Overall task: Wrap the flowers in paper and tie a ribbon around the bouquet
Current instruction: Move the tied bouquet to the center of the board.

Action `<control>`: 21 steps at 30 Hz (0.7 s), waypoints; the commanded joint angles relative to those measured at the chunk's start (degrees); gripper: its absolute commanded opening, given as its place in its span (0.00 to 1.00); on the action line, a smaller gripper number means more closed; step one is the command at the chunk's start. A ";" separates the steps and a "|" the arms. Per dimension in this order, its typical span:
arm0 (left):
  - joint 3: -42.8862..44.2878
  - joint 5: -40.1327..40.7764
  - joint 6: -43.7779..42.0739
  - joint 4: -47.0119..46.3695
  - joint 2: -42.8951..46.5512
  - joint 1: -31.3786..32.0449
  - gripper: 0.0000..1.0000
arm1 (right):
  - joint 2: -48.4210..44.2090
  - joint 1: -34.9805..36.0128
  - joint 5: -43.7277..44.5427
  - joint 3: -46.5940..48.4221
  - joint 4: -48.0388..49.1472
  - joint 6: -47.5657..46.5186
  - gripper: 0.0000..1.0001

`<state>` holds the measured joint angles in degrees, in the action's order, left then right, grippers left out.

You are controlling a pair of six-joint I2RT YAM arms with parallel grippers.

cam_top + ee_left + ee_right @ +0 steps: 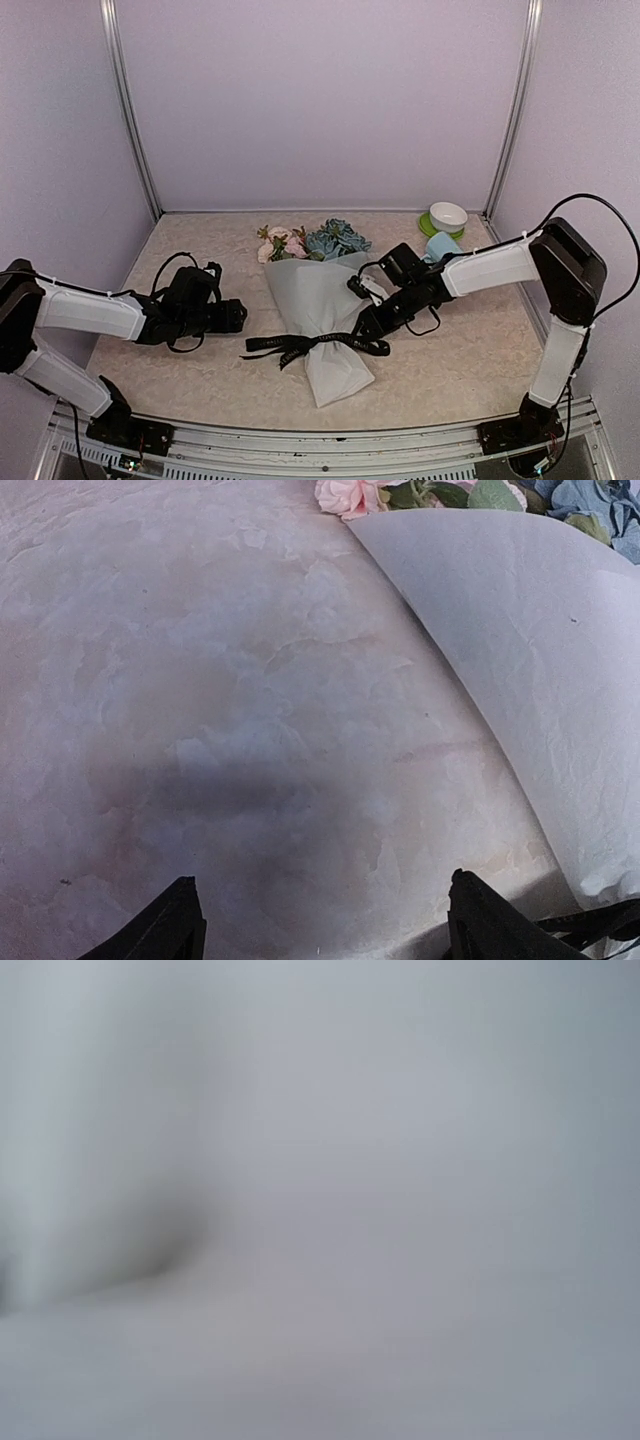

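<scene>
Bouquet [318, 300] lies flat mid-table, flowers [330, 240] at the far end, paper [530, 680] cone tapering toward the arms. Ribbon [320, 345] is tied across the cone's narrow lower part, black ends sticking out on both sides onto the table [200, 370]. Left gripper [322, 905] is wide open over bare table, nothing between its fingers, just left of the cone and not touching it. Right gripper [363, 325] sits at the cone's right edge by the ribbon. Its wrist view is all blurred white, so can't tell whether it's open or gripping. White bowl [448, 214] on green plate [428, 226] and blue mug [441, 246] are at far right.
</scene>
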<state>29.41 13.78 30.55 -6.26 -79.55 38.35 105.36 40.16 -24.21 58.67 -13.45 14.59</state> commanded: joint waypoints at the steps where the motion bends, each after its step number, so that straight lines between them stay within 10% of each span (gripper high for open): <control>1: 1.55 0.67 -0.27 -0.02 0.13 -0.12 0.82 | 0.35 5.57 -6.41 1.32 6.01 3.18 0.35; 13: 1.31 3.26 -1.96 1.25 3.32 -0.31 0.83 | -12.18 -2.92 -4.06 -4.75 5.84 2.92 0.43; 21: 4.89 8.17 -3.55 2.21 3.35 -3.90 0.85 | -32.03 -28.52 6.26 -11.07 5.52 -0.74 0.98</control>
<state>31.51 17.23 28.49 -4.47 -76.86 36.56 81.17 20.08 -25.02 50.54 -8.51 16.19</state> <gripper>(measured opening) 0.837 0.920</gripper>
